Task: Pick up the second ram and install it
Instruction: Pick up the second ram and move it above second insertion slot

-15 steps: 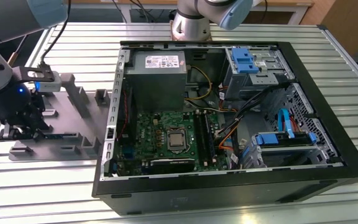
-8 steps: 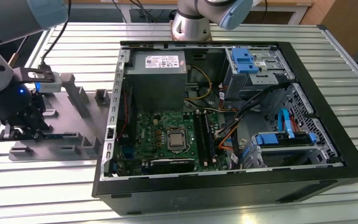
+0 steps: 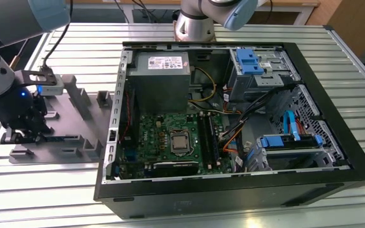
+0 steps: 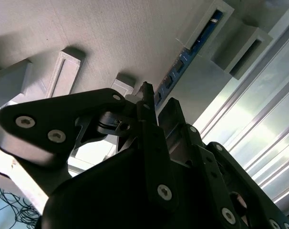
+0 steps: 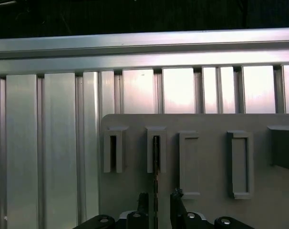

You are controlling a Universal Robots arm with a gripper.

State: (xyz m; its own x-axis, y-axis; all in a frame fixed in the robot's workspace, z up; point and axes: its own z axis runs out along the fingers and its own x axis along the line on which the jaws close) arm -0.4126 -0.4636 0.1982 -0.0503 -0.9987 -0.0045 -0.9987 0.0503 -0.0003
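Observation:
The second ram [image 4: 190, 50] is a thin dark blue stick standing on edge in a slot of the gray tray [image 4: 111, 38]. In the first wrist view its narrow edge [image 5: 155, 164] runs down between my two black fingertips. My gripper [image 5: 159, 200] is open and straddles one end of the stick, with a small gap on each side. The exterior view has the gripper [image 3: 24, 135] low over the tray [image 3: 74, 102] at the exterior view's left, with the ram [image 3: 62, 138] standing between its fingertips. The motherboard [image 3: 169, 142] with its dark memory slots [image 3: 208, 137] lies inside the open computer case.
The open black computer case [image 3: 233, 180] takes up the middle of the slatted aluminium table [image 3: 43, 190]. Inside are a gray power supply [image 3: 160, 76], blue-tabbed drive cages [image 3: 252, 61] and loose cables [image 3: 233, 128]. Upright gray blocks [image 3: 81, 95] stand on the tray close to the arm.

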